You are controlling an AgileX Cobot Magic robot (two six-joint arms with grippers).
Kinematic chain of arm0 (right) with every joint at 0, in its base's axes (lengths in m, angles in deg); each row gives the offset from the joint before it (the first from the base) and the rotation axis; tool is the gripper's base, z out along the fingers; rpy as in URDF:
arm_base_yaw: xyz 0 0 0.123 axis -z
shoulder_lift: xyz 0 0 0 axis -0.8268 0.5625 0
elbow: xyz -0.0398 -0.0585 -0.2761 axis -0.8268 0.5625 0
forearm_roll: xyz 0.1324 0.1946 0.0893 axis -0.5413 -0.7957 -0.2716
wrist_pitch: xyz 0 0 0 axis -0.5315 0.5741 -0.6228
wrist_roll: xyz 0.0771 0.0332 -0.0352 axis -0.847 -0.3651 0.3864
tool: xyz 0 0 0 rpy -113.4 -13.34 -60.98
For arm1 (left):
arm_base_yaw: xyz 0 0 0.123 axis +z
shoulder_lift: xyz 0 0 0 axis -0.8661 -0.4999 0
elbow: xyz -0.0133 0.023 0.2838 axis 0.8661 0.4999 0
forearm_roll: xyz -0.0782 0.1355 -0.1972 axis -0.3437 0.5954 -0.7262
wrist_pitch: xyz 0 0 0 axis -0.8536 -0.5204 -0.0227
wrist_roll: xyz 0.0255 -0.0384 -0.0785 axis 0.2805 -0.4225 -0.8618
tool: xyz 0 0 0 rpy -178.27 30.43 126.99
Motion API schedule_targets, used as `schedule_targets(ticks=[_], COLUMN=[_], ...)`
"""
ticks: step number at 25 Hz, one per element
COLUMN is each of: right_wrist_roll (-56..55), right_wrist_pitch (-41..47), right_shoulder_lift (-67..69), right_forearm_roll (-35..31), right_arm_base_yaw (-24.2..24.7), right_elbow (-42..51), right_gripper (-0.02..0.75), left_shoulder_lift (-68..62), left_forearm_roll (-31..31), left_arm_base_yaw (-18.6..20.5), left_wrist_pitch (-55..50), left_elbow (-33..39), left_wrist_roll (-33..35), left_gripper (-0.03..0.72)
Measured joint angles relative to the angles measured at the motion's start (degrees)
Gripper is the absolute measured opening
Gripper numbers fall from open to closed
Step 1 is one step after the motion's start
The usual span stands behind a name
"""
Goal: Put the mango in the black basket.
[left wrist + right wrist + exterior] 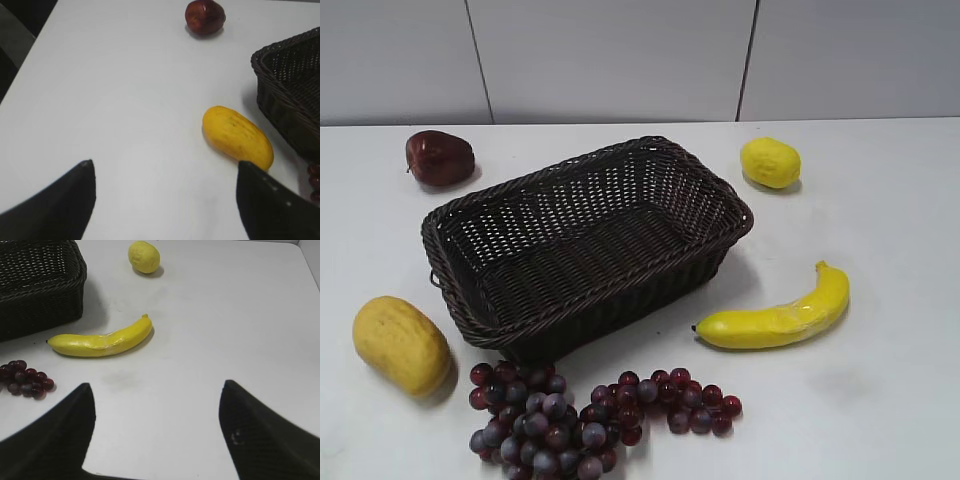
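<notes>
Your left gripper [165, 200] hangs above the white table [890, 200] with its dark jaws spread wide and nothing between them; the mango [237, 136] lies just ahead of the right-hand finger, apart from it. Your right gripper [156, 432] is released the same way, over bare tabletop short of the banana [102, 341].

You can see the mango is oblong, matte golden yellow with faint dark speckles, resting on the table just outside the near left corner of the black basket [585, 235], not in it. That basket is woven wicker with open-weave sides and a braided rim.

Only the exterior view gives you the whole layout: the dark red apple [439, 158] behind the basket, the lemon [770, 162] at far right, the grapes [585, 420] in front. Neither arm appears there. The left wrist view adds the apple; the right wrist view shows banana, lemon and a few grapes.
</notes>
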Motion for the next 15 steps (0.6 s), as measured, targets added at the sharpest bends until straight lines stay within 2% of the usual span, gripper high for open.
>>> schedule_targets(ticks=[5,11,15], right_wrist_roll=[0.0,0.0,0.0], right_wrist_pitch=[0.0,0.0,0.0], right_shoulder_lift=[0.0,0.0,0.0], right_forearm_roll=[0.0,0.0,0.0], right_arm_base_yaw=[0.0,0.0,0.0], right_elbow=[0.0,0.0,0.0], right_gripper=[0.588,0.587,0.587], left_shoulder_lift=[-15.4,-31.8,-40.9], left_forearm_roll=[-4.6,-19.6,-21.6], left_arm_base_yaw=[0.0,0.0,0.0], left_wrist_pitch=[1.1,10.5,16.0], left_elbow=[-3.5,-3.9,-4.0], left_wrist_roll=[-7.2,-9.9,-10.7], left_gripper=[0.652,0.629,0.629])
